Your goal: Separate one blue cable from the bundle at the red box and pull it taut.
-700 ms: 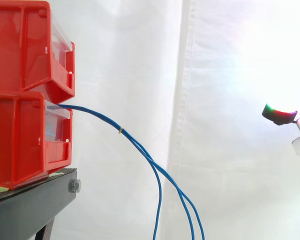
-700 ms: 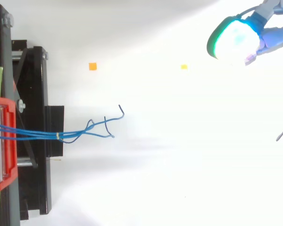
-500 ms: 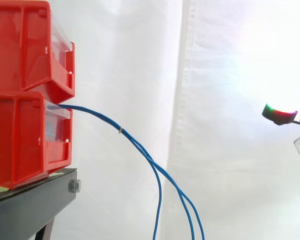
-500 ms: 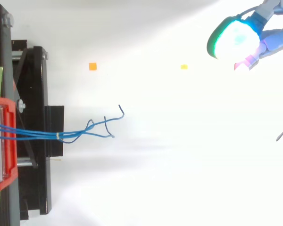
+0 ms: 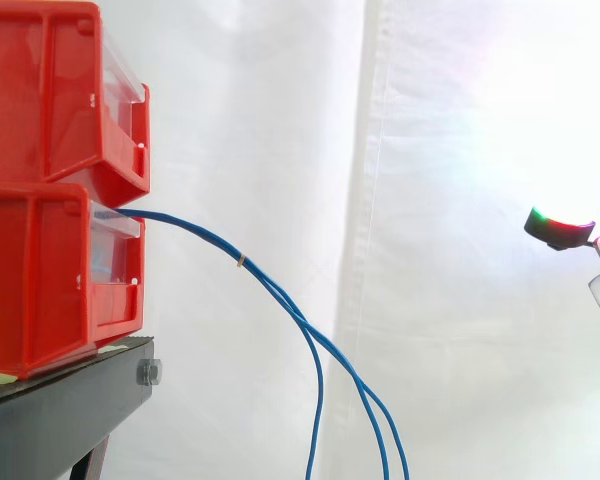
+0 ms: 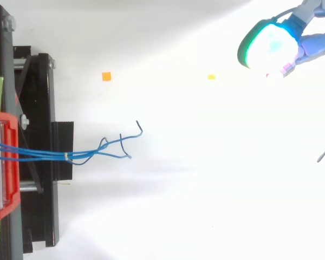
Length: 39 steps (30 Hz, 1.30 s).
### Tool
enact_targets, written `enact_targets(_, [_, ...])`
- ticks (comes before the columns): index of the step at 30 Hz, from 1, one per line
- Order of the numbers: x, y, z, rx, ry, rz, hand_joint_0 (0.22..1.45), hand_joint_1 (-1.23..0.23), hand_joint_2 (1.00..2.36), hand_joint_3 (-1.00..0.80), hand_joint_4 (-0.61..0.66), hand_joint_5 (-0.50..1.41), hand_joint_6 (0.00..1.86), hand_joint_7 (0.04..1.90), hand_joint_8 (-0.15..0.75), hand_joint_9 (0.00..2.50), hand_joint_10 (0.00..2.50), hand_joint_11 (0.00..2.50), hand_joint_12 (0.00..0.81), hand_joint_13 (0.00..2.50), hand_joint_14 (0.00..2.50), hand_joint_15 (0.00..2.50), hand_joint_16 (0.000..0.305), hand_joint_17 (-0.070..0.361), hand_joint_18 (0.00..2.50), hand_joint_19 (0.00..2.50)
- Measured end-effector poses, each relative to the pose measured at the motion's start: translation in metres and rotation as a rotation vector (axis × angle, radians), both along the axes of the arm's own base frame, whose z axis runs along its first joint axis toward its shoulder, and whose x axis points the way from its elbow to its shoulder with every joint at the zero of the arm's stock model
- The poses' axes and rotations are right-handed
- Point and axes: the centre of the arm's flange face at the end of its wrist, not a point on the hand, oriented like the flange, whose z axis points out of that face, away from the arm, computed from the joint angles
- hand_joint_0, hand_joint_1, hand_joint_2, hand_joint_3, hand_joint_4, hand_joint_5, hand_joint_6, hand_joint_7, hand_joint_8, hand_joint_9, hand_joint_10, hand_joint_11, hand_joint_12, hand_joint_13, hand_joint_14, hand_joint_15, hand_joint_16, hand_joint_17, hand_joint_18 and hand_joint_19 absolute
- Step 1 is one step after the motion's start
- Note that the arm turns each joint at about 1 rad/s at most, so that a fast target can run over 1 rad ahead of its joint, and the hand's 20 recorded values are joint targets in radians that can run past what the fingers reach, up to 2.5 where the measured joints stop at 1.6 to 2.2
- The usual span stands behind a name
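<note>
A bundle of thin blue cables (image 5: 280, 300) comes out of the lower red bin (image 5: 40, 270) and droops down past the bottom edge of the side view. A small pale band (image 5: 241, 262) ties them together near the bin. From above, the cables (image 6: 97, 151) fan out beyond the band (image 6: 66, 157) into loose curled ends. My hand (image 5: 560, 230) is far to the right, well apart from the cables, at about the height of the bin's front. In the top view the hand (image 6: 268, 46) sits at the upper right, open, its glowing pads spread and holding nothing.
A second red bin (image 5: 50, 90) is stacked on the lower one, both on a black stand (image 5: 70, 400). Small orange (image 6: 106, 76) and yellow (image 6: 210, 77) markers lie on the white floor. A white curtain hangs behind.
The hand stays in place. One lower fingertip has shifted slightly and come back. The cables have not moved.
</note>
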Motion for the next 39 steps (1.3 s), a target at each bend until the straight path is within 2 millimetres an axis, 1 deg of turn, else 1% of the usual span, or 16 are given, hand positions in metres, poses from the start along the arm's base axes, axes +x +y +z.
enact_targets(14, [0.000, 0.001, 0.000, -0.023, 0.011, 0.007, 0.50, -0.50, 1.00, -0.50, 0.14, -0.20, 0.50, 0.87, 0.272, 0.63, 0.01, 0.40, 0.352, 0.51, 0.01, 0.38, 0.053, 0.120, 0.43, 0.55])
enact_targets(18, [0.005, 0.002, 0.006, -0.064, -0.001, 0.012, 0.50, -0.51, 1.00, -0.50, 0.14, -0.20, 0.50, 0.87, 0.272, 0.63, 0.01, 0.40, 0.355, 0.51, 0.01, 0.37, 0.053, 0.120, 0.42, 0.55])
enact_targets(25, [0.017, 0.005, 0.025, -0.176, -0.007, 0.015, 0.50, -0.51, 1.00, -0.50, 0.14, -0.20, 0.50, 0.88, 0.273, 0.63, 0.01, 0.40, 0.354, 0.50, 0.02, 0.37, 0.053, 0.120, 0.43, 0.55])
enact_targets(29, [0.023, 0.006, 0.031, -0.211, -0.008, 0.012, 0.50, -0.51, 1.00, -0.50, 0.15, -0.19, 0.50, 0.87, 0.283, 0.67, 0.01, 0.43, 0.352, 0.52, 0.01, 0.38, 0.053, 0.119, 0.44, 0.56])
enact_targets(32, [0.027, 0.007, 0.030, -0.223, -0.008, 0.012, 0.50, -0.51, 1.00, -0.50, 0.15, -0.19, 0.50, 0.88, 0.281, 0.67, 0.01, 0.43, 0.351, 0.52, 0.01, 0.38, 0.053, 0.119, 0.45, 0.57])
enact_targets(39, [0.044, 0.010, 0.011, -0.229, -0.004, 0.013, 0.50, -0.51, 1.00, -0.50, 0.16, -0.19, 0.50, 0.89, 0.281, 0.69, 0.01, 0.46, 0.355, 0.54, 0.01, 0.39, 0.053, 0.119, 0.46, 0.57])
